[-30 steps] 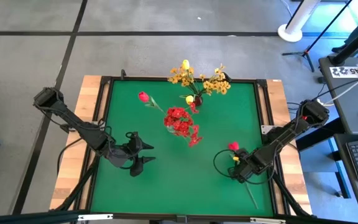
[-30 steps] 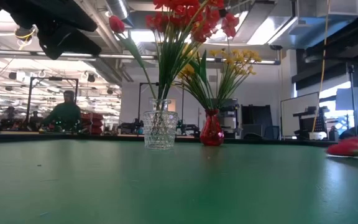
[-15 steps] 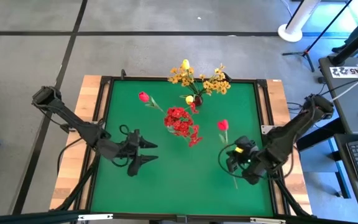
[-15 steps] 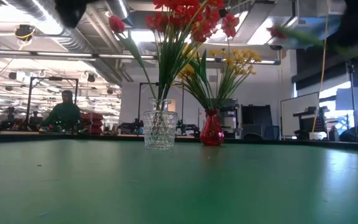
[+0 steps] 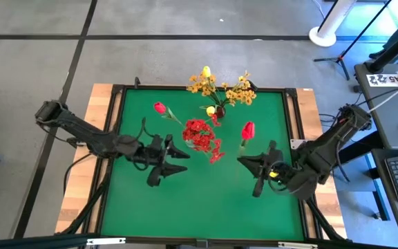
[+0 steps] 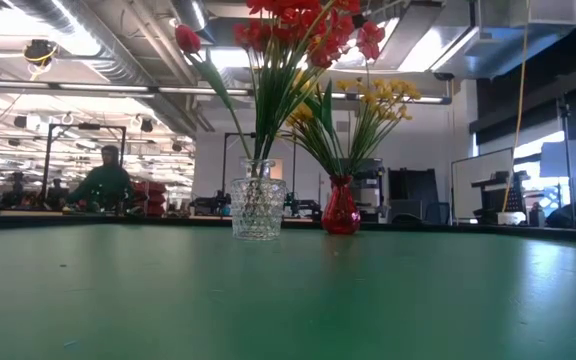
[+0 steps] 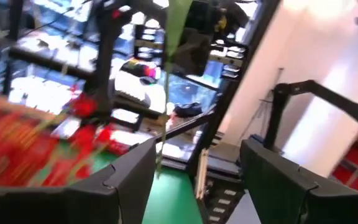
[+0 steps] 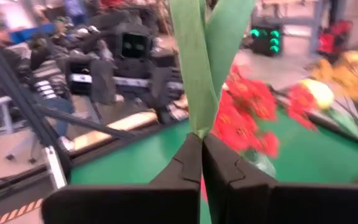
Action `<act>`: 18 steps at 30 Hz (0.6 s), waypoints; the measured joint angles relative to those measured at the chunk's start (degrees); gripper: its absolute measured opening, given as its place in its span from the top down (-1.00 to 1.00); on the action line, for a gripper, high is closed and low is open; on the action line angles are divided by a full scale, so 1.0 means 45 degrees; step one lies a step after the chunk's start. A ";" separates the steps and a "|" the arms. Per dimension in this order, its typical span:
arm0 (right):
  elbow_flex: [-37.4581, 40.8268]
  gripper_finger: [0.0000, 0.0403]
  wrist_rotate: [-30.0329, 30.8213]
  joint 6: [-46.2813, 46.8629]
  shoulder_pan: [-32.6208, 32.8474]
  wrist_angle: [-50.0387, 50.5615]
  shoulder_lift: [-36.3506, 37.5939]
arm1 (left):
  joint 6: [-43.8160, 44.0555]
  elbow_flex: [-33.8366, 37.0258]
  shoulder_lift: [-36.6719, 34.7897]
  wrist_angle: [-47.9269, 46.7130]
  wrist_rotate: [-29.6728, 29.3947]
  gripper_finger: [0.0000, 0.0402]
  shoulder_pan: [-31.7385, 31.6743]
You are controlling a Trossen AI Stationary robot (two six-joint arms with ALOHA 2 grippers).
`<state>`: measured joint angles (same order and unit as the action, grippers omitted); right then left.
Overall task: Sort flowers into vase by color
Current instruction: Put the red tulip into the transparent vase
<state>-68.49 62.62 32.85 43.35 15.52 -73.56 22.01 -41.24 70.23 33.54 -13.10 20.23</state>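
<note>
Green counter lies under both my arms. My right fingers are clenched on a red tulip's stem, right of centre; my left fingers are released beside the red blooms. Glass vase holds reds, red vase yellows; only this tulip seems left.

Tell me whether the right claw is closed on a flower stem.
Yes: in the right wrist view, the right claw is shut on the red tulip's green stem.

2 vases, 2 red tulips, 2 arms.
</note>
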 joint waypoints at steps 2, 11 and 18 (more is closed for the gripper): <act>-0.0005 1.00 -0.0643 -0.1557 -0.0397 -0.1459 -0.0101 | -0.0504 -0.0863 0.0569 -0.0161 0.0581 -0.14 -0.0166; -0.0005 1.00 -0.4083 -0.2787 -0.2293 -0.2950 -0.0417 | -0.2660 -0.5570 0.2787 -0.4005 0.0182 -0.14 -0.0430; -0.0010 1.00 -0.5558 -0.2998 -0.2840 -0.3355 -0.0813 | -0.2673 -0.6711 0.3659 -0.4494 -0.0113 -0.14 -0.1185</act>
<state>-68.53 37.61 19.35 30.57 0.43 -77.22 9.98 -71.44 86.69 13.32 -13.61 14.90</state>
